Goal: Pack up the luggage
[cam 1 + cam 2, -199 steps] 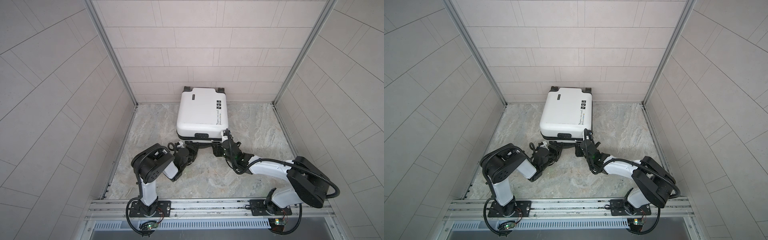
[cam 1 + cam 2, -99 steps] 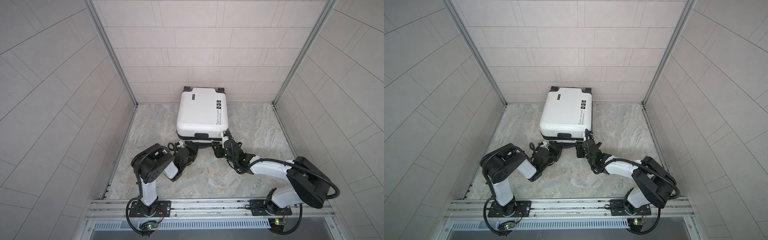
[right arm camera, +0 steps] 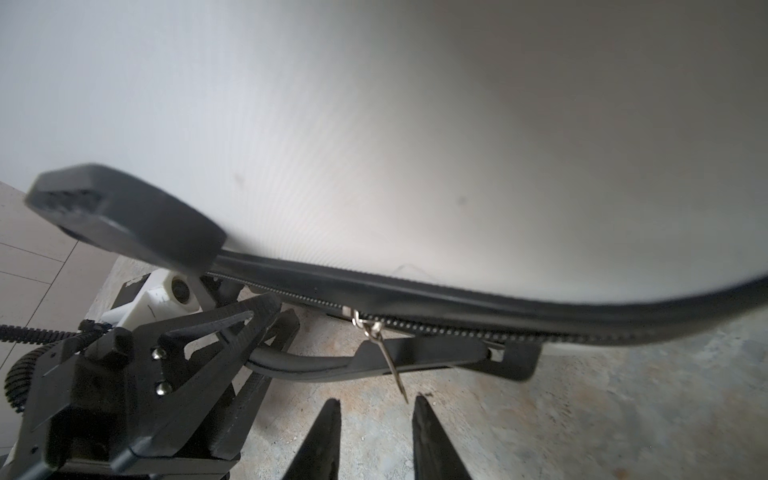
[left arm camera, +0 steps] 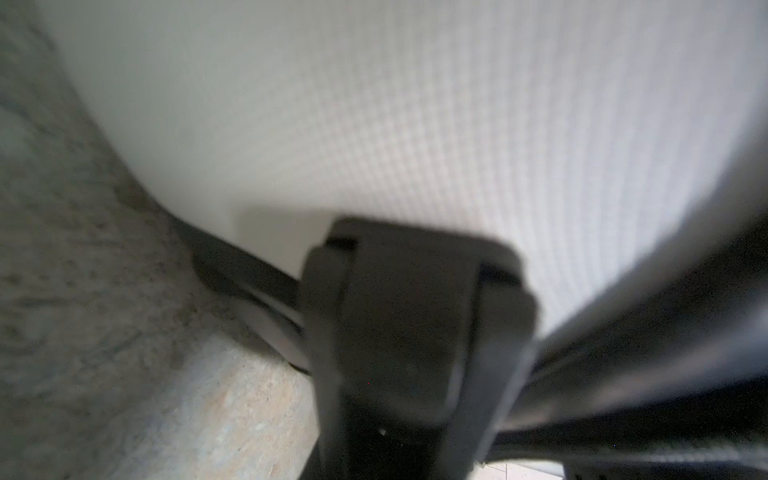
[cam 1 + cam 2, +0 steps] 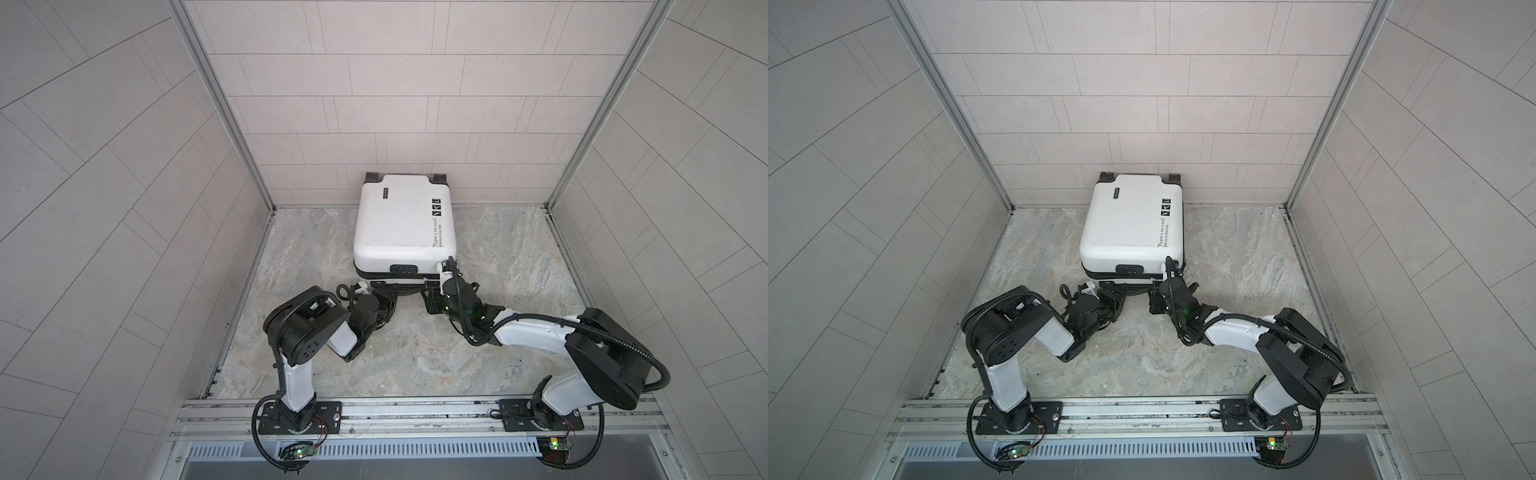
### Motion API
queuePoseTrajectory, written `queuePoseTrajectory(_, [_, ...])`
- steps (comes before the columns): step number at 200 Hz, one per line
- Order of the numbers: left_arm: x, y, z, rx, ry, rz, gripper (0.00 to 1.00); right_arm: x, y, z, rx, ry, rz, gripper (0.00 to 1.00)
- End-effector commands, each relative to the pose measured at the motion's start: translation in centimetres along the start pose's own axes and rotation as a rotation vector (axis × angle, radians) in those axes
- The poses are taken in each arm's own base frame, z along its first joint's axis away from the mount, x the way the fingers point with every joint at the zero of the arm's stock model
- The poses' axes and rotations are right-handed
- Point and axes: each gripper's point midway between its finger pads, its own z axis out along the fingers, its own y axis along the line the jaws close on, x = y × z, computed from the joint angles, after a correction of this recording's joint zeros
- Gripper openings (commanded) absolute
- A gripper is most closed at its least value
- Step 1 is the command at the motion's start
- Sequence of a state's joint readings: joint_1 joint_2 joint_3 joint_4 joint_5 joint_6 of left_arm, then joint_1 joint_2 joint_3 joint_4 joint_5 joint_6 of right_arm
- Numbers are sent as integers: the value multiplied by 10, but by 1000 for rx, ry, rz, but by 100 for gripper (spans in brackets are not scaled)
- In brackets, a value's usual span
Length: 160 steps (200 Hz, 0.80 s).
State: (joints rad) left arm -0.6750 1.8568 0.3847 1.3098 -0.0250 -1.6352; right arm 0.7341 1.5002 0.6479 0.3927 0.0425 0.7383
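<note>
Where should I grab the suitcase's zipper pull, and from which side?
Probably the free end of the thin metal pull tab, not the slider. It hangs off the zipper, slanting towards the right gripper, whose open fingertips flank its tip; come straight in from the floor side of the luggage seam.

luggage (image 5: 399, 224) on floor (image 5: 503, 253) against rear wall (image 5: 415, 124), left arm (image 5: 340, 334) and right arm (image 5: 536, 334) in front, at its near edge
</note>
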Motion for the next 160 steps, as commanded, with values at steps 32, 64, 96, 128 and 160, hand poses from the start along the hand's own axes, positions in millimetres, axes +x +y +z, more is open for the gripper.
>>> queuePoseTrajectory(32, [21,-7,-1,27,96,37,0,-32,0,9,16,-134,63,27])
queuePoseTrajectory(64, [21,-7,-2,27,98,37,0,-33,5,13,-24,-165,86,21])
queuePoseTrajectory(96, [21,-7,-2,27,98,36,0,-34,5,13,-43,-191,101,12])
queuePoseTrajectory(128, [21,-9,-3,31,97,36,0,-32,1,15,-31,-194,105,1])
queuePoseTrajectory(160, [20,-12,-4,39,90,34,0,-36,0,12,-26,-212,107,0])
